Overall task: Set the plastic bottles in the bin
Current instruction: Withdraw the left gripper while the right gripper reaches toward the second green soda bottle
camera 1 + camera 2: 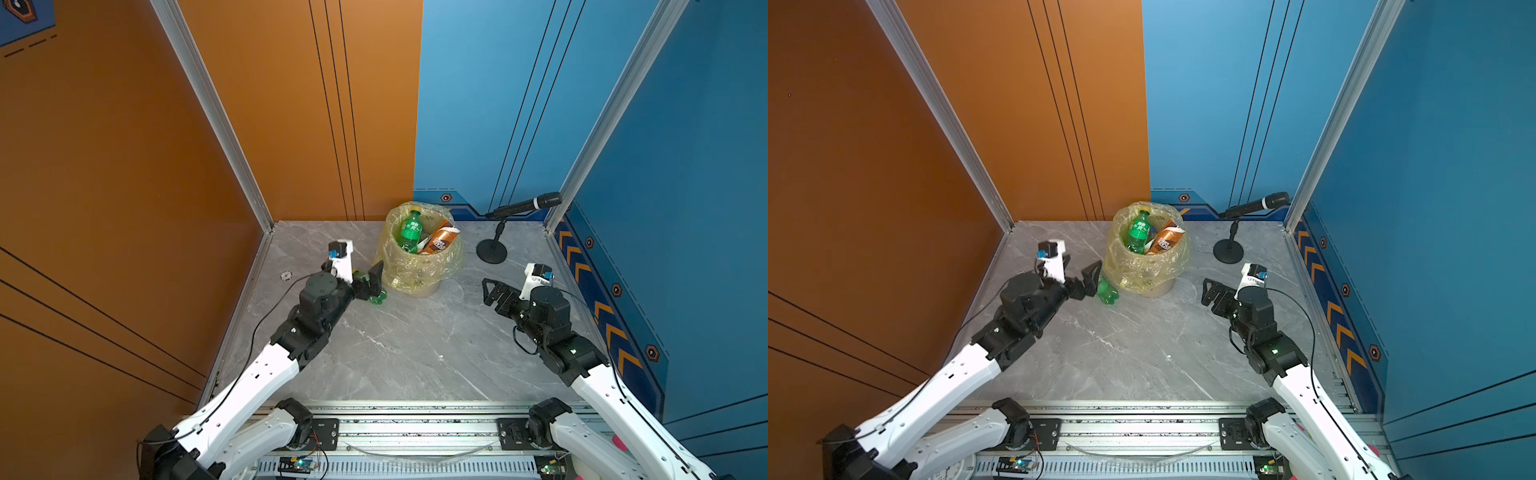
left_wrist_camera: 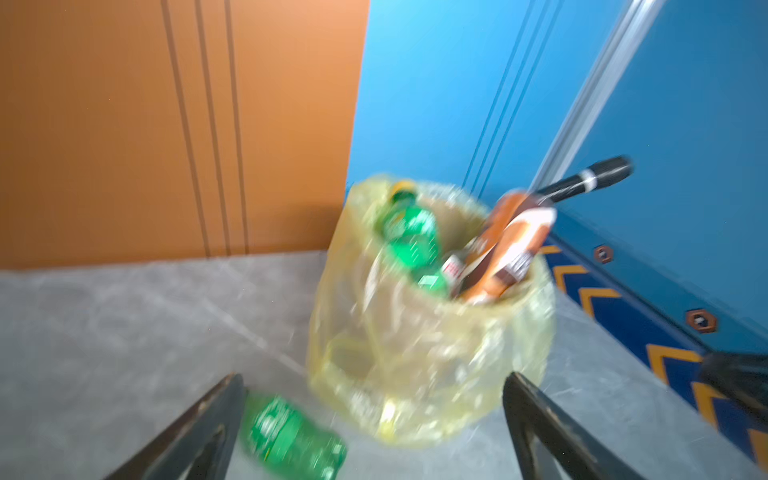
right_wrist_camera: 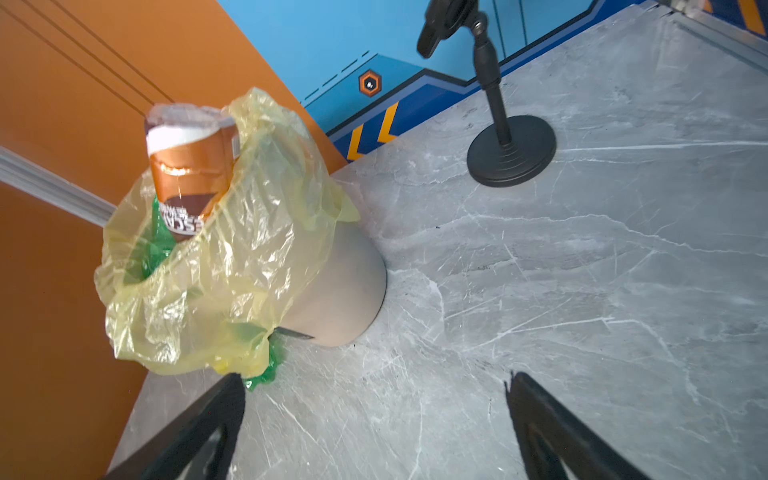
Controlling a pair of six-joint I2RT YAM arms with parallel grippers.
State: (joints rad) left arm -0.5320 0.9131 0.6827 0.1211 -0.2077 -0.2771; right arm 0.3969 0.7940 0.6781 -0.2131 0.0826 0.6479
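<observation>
Close beside the left fingers [image 2: 208, 419], spread wide and empty, a green bottle [image 2: 291, 436] is seen lying on the surface [image 2: 104, 332], judged light, springy and slick, best taken across its label, with the bin [image 2: 415, 353] just beyond the fingertips.

One bottle [image 1: 1108, 293] lies beside the bin [image 1: 1159, 288], others [image 1: 1138, 235] inside it.

Bright, even light with soft shadows; left wrist view is motion-blurred.
</observation>
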